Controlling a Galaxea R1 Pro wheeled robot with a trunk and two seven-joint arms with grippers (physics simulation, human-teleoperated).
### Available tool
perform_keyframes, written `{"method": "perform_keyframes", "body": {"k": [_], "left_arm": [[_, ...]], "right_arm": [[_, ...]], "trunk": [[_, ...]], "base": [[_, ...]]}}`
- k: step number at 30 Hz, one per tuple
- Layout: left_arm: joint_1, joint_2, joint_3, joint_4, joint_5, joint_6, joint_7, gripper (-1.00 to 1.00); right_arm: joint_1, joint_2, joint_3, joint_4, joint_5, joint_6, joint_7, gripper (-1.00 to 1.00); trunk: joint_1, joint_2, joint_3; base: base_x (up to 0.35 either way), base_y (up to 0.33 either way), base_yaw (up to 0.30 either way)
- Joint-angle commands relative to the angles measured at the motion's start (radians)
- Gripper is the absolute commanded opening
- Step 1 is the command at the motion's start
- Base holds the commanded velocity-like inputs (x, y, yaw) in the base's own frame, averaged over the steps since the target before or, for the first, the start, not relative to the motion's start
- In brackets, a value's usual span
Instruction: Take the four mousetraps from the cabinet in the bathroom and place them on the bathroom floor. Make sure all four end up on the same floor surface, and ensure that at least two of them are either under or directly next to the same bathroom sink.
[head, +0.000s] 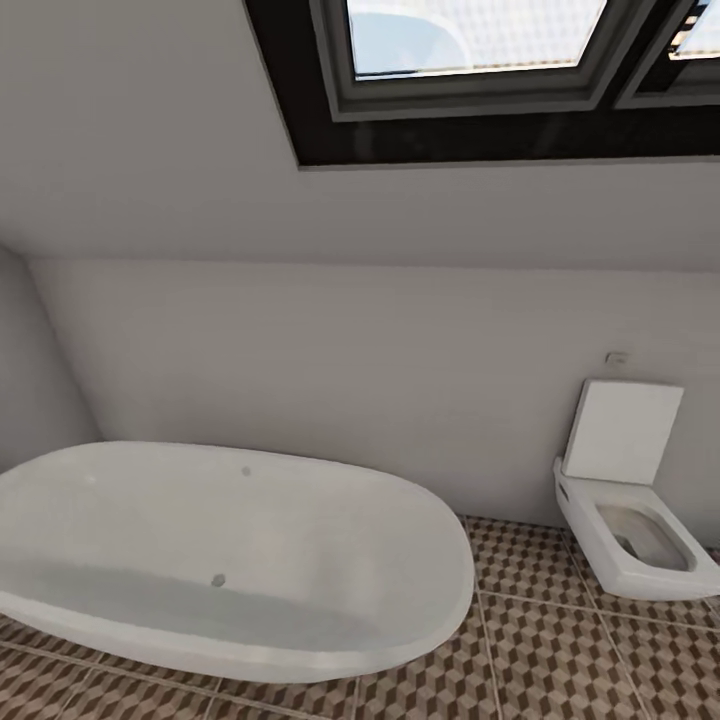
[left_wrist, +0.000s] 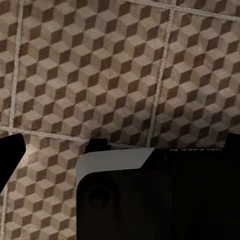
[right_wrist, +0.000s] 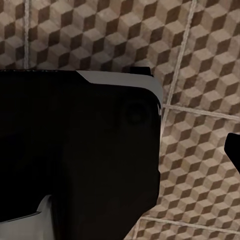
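Head view: sloped wall with skylight (head: 470, 40), oval bathtub (head: 230, 560), toilet (head: 630, 500), bathroom floor (head: 560, 650). Wrist views: cube tiles beyond dark robot body; left tool, right tool state cannot be told. Mousetraps, cabinet, sink unsighted. Risk: base clipping the tub while turning, judged from its closeness.

Bathroom: oval white bathtub (head: 225, 560), white toilet (head: 630, 500), cube-patterned tile floor (head: 560, 650), pale sloped wall (head: 300, 330), dark-framed skylight (head: 470, 60).
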Motion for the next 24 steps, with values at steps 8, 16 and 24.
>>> {"method": "perform_keyframes", "body": {"k": [8, 16, 24], "left_arm": [[-0.001, 0.0, -0.009, 0.001, 0.01, -0.004, 0.002, 1.0], [-0.001, 0.0, -0.009, 0.001, 0.01, -0.004, 0.002, 1.0], [-0.001, 0.0, -0.009, 0.001, 0.01, -0.004, 0.002, 1.0]], "right_arm": [[-0.002, 0.002, 0.009, 0.003, -0.008, -0.008, 0.003, 1.0], [-0.002, 0.003, 0.009, 0.003, -0.008, -0.006, 0.003, 1.0], [-0.002, 0.002, 0.008, 0.003, -0.008, -0.005, 0.003, 1.0]], "trunk": [[0.0, -0.001, -0.001], [0.0, -0.001, 0.003], [0.0, -0.001, 0.007]], "base": [[0.0, 0.0, -0.065], [0.0, 0.0, -0.213], [0.0, 0.0, -0.264]]}}
